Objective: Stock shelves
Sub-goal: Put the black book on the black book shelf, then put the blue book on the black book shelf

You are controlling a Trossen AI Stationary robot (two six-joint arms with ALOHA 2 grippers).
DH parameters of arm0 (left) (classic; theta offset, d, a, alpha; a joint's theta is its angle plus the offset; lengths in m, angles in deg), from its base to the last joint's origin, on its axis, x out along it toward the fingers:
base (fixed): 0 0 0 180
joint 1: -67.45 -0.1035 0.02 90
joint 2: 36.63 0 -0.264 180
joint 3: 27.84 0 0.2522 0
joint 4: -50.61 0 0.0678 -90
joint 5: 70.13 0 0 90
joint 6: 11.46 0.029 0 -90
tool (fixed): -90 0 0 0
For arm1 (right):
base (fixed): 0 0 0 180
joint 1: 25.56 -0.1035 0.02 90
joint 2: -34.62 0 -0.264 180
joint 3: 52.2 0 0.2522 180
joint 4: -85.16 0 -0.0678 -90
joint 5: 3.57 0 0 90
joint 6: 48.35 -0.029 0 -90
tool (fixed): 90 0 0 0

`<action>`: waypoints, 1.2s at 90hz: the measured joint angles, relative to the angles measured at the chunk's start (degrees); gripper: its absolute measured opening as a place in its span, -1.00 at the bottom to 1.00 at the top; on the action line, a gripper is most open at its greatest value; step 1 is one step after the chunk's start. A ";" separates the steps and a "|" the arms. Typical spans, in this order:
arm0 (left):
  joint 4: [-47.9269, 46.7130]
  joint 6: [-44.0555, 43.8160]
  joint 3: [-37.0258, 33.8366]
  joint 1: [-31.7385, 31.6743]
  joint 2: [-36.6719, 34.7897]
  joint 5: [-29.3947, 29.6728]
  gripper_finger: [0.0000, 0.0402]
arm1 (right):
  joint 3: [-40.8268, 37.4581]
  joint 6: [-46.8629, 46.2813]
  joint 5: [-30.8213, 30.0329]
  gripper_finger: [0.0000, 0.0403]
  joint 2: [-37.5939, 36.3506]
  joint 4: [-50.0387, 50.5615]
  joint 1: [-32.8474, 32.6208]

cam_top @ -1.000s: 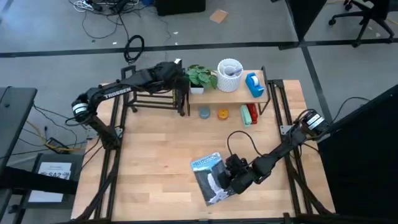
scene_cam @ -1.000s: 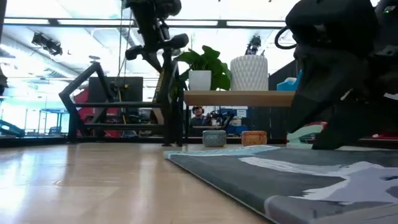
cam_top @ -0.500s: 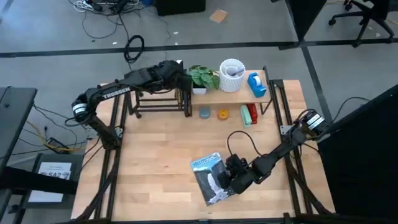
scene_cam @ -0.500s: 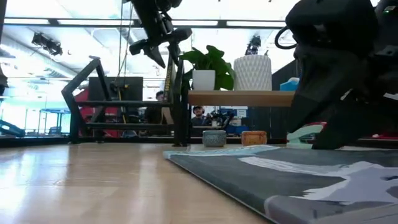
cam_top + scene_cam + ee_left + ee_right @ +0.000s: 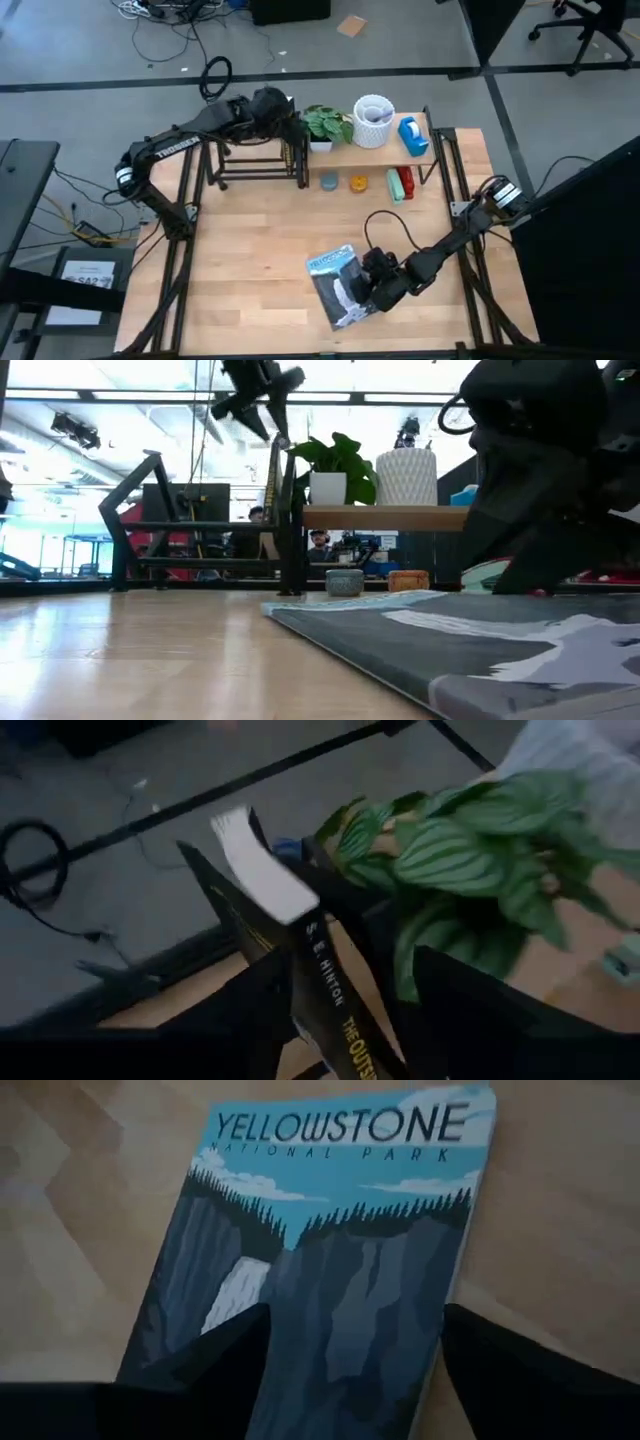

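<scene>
A black paperback (image 5: 300, 935) stands on end in the black rod rack (image 5: 250, 160), leaning against its right end posts (image 5: 285, 510). My left gripper (image 5: 350, 1020) hangs open above it, one finger to each side and clear of it (image 5: 262, 385). The plank-topped stand (image 5: 370, 152) carries a plant (image 5: 325, 122), a white vase (image 5: 372, 118) and a blue item (image 5: 408, 135). A Yellowstone book (image 5: 330, 1260) lies flat on the table, cover up. My right gripper (image 5: 372, 290) is open over its near end. My right gripper's open fingers (image 5: 200, 1360) come down at a slant over the near end of the Yellowstone book's cover (image 5: 340, 1340), spread across its width. I cannot tell whether they touch it. The book lies flat on the table.
Under the stand's plank sit a grey pot (image 5: 328, 181), an orange pot (image 5: 358, 182) and red and green items (image 5: 400, 184). Bare tabletop (image 5: 250, 250) lies between the rack and the Yellowstone book. Black frame rails (image 5: 180, 260) run along both table sides.
My left gripper has risen from the rack's right end and drawn a little toward the far edge. The black paperback, tilted a second ago, now stands steeper against the end posts.
</scene>
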State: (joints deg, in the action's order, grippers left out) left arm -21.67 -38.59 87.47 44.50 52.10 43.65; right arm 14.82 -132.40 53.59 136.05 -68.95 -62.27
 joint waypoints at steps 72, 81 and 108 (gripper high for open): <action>-6.13 -44.56 -20.51 56.79 -2.05 -0.50 -0.06 | 0.04 -6.04 12.93 0.24 -2.41 2.49 -2.62; 5.36 -47.52 -28.78 58.86 -2.05 -2.70 -0.06 | 0.04 -9.42 15.92 0.20 0.00 -1.11 -2.62; 29.38 -51.35 -47.65 59.20 -2.08 -5.31 -0.06 | 0.19 -9.35 16.84 0.12 7.25 -21.33 1.30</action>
State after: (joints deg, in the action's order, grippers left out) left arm 7.71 -89.94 39.82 103.70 50.03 38.34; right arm 15.01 -141.75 70.43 143.30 -90.27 -60.97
